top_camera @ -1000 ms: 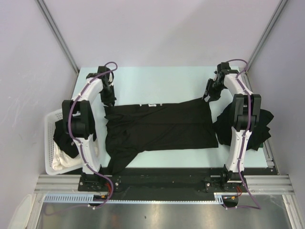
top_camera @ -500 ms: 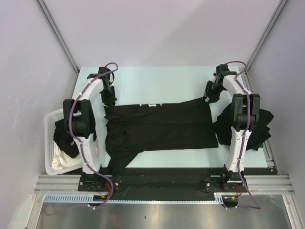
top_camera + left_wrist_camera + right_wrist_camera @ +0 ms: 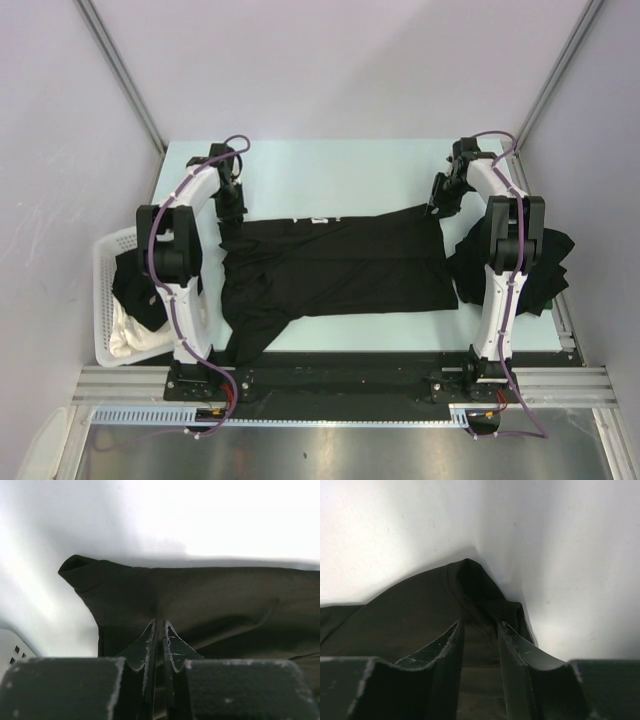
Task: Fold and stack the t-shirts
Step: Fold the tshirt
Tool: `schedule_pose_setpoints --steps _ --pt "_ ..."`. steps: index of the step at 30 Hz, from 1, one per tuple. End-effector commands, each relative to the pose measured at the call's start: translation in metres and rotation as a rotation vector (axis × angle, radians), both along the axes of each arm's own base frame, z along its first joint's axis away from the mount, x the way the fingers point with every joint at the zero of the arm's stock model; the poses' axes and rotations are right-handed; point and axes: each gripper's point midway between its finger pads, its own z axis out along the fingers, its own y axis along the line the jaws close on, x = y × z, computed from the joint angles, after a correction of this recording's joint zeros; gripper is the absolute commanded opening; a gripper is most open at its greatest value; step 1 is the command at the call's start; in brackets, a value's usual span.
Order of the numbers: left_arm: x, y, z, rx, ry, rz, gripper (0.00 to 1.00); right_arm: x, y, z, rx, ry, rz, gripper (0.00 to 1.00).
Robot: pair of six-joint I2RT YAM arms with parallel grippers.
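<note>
The fingers [image 3: 175, 650] of the left gripper [image 3: 159, 624] are almost together, with only a thin slit between them, and we see them empty just above the spread t-shirt [image 3: 340, 265] close to its far left corner. The fingers [image 3: 445, 645] of the right gripper [image 3: 479, 625] stand apart, one on each side of a raised bit of the same shirt at its far right corner. The cloth shows in the gap between them, and we do not see them squeezing it. This black shirt lies flat across the middle of the table [image 3: 330, 170] and reaches from one arm to the other. Its near left part hangs down in a bunched flap toward the near edge. Small white letters [image 3: 318, 218] peek out along its far edge. On the right, past the right arm, we see a heap of black t-shirts [image 3: 555, 265] at the right edge of the table. On the left, off the side of the table, there is a white basket [image 3: 100, 300]. Inside it we see another black t-shirt [image 3: 130, 285], and nearer to us a white cloth [image 3: 125, 340]. Pale walls stand around the far side of the table.
</note>
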Motion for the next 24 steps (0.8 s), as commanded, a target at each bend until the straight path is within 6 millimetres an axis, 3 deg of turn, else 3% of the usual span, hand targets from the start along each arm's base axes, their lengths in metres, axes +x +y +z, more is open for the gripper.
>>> schedule_pose_setpoints --steps 1,17,19,24 --pt "0.003 -0.012 -0.001 -0.022 -0.021 -0.032 0.11 0.001 0.011 -0.008 -0.024 -0.003 0.038 0.36" --pt "0.000 -0.015 -0.009 -0.030 -0.011 -0.037 0.09 0.002 0.017 -0.020 -0.057 0.017 0.058 0.06" --pt "0.000 -0.015 -0.009 -0.029 -0.011 -0.040 0.09 0.002 0.017 -0.017 -0.071 0.028 0.047 0.00" --pt "0.004 -0.016 -0.005 -0.033 -0.017 -0.043 0.09 0.005 0.018 0.003 -0.098 0.009 0.037 0.00"
